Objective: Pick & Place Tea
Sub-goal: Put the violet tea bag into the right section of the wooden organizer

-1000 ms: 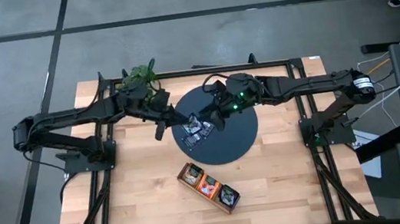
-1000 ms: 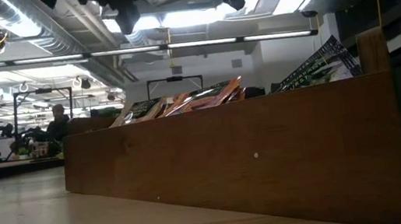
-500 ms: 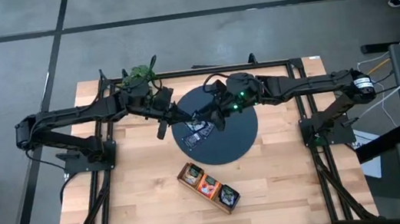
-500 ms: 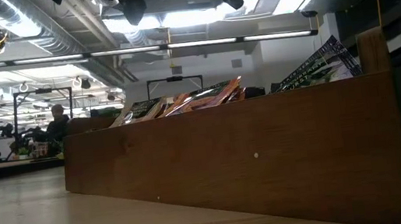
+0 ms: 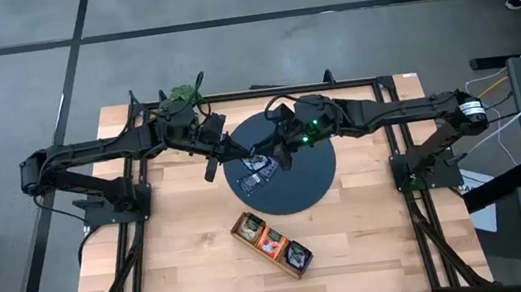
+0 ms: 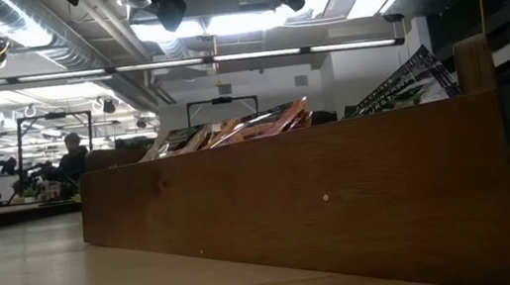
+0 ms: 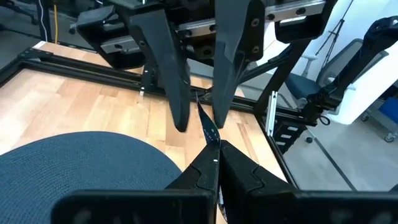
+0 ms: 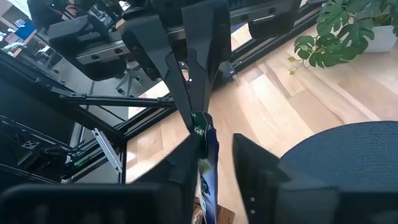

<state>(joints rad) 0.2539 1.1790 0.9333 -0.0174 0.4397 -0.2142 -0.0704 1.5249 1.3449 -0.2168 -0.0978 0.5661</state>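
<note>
My left gripper point(image 5: 248, 156) is shut on a blue tea sachet point(image 8: 205, 154) above the left part of the dark round mat point(image 5: 311, 185). My right gripper point(image 5: 268, 155) faces it from the right and is open. Its two fingers point(image 7: 179, 93) stand on either side of the sachet; whether one touches it, I cannot tell. A few more sachets point(image 5: 260, 173) lie flat on the mat below both grippers. The wooden tray point(image 5: 271, 243) near the front holds sachets standing on edge point(image 6: 262, 121). My left gripper pinches the blue sachet by one end point(image 8: 198, 124) between its two fingertips. The fingers come from the table's left side. The sachet sticks out past the fingertips point(image 7: 208, 129), edge-on, between the right gripper's fingers, lifted clear of the mat.
A leafy green plant point(image 5: 182, 98) stands at the far edge behind the left arm. The tray's long wooden wall point(image 6: 324, 203) fills the low view. Bare wood lies left and right of the tray. A person sits far off in the room point(image 6: 72, 153).
My left gripper has hardly moved, holding the sachet between the right gripper's fingers. My right gripper has been closing.
</note>
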